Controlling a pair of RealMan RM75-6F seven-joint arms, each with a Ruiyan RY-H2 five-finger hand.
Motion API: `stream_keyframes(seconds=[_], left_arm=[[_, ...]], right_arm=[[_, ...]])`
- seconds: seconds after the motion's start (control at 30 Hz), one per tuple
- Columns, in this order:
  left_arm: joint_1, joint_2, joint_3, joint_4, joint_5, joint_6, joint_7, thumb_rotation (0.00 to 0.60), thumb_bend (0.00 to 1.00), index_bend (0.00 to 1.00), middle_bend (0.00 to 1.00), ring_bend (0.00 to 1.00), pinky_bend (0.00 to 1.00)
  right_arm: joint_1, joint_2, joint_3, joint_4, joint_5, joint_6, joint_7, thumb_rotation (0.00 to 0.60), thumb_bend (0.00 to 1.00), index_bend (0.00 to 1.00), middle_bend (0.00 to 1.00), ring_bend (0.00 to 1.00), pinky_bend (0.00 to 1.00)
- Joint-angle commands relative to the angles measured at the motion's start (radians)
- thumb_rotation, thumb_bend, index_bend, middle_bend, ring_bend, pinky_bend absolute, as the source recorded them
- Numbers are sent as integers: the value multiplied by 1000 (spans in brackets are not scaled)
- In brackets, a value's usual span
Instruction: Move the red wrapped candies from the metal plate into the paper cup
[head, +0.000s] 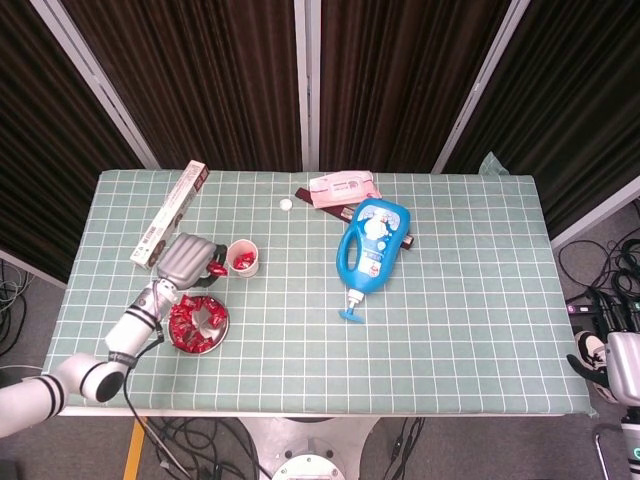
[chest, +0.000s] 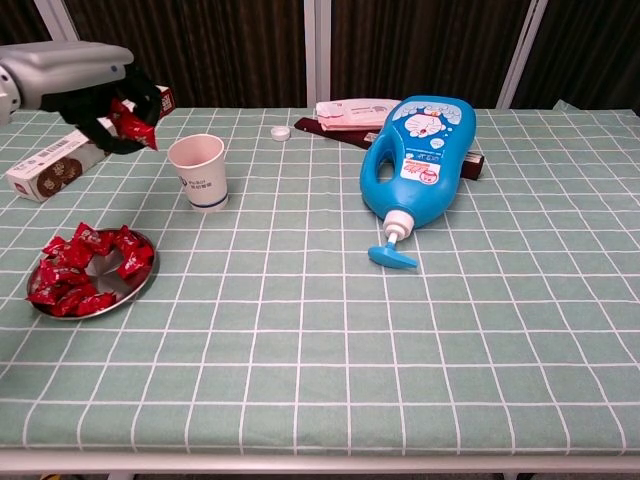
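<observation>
A metal plate at the table's left front holds several red wrapped candies. The white paper cup stands behind it, with red candy showing inside in the head view. My left hand is raised just left of the cup and grips a red candy in its fingers, close to the cup's rim. My right hand is at the right edge of the head view.
A blue pump bottle lies on its side at centre right. A long box lies at back left. A pink packet, a dark bar and a small white cap sit at the back.
</observation>
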Motion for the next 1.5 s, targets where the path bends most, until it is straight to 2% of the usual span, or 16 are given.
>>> stream_keyframes(seconds=[0.03,0.33,0.7,1.1,1.33,1.5], left_arm=[[-62,-45,-32,72,-49,-66,16,600,461,684,733,947,1000],[-135,-117,-40,190,-130,-150,38,600,462,666,726,946,1000],[-157,-131,-19,213,-142,-161,49,600,465,588,673,940,1000],[-165,-128,-5,206,-144,-158,39,600,467,535,632,937,1000],[-160,-107,-14,166,-126,-122,13,600,467,496,607,932,1000],[-140,-55,-24,95,-124,-79,2,600,466,492,599,930,1000]], right_arm=[[-2,0,0,2,2,1,2,600,58,0,115,47,299],[-6,1,2,6,14,0,-1,600,59,0,115,46,300],[-7,3,4,2,21,-2,-9,600,59,0,115,46,304],[-6,1,5,5,22,-5,-9,600,61,0,114,46,306],[-5,1,7,6,22,-5,-6,600,61,0,114,46,308],[-2,4,8,6,17,-6,-4,600,61,0,115,46,309]])
